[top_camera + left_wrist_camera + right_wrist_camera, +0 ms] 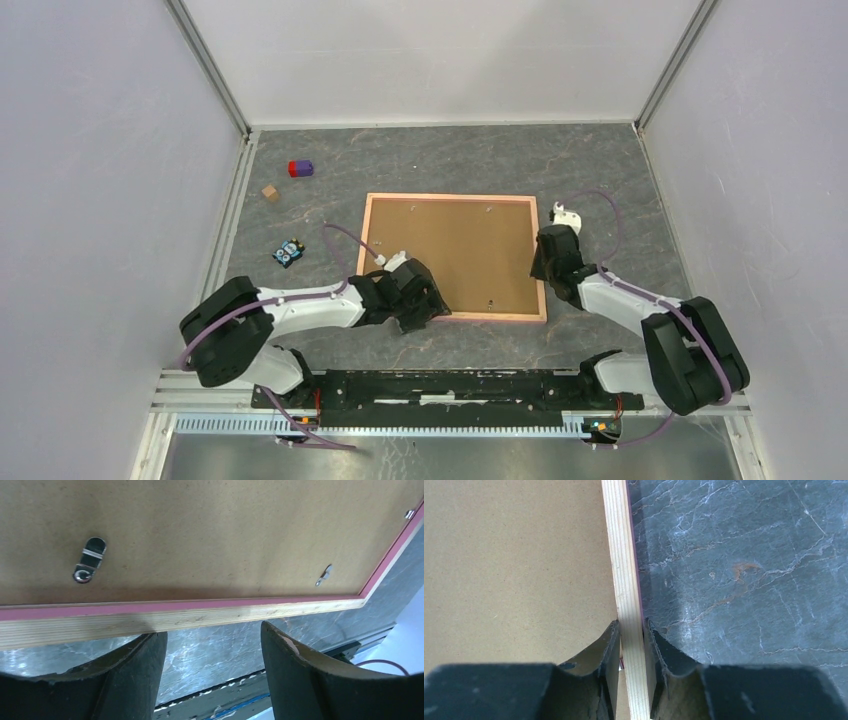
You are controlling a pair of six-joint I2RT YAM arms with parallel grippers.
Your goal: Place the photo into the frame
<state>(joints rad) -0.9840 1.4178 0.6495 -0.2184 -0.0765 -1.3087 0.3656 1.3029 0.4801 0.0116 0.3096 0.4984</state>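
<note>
The salmon-pink frame (455, 197) lies back-up on the table, with a brown backing board (450, 255) filling it. The photo is hidden. My right gripper (543, 262) is shut on the frame's right side rail; in the right wrist view the pale wood rail (624, 570) runs between the closed fingers of the gripper (630, 630). My left gripper (425, 310) is open at the frame's near edge near its middle. In the left wrist view the gripper (212, 640) sits just below the rail (200, 615) and holds nothing. Metal clips (90, 560) sit on the board (210, 535).
A purple and red block (300, 168), a small wooden cube (270, 192) and a small blue item (289, 252) lie left of the frame. White walls close in the left, right and back. A metal rail (450, 385) runs along the near edge.
</note>
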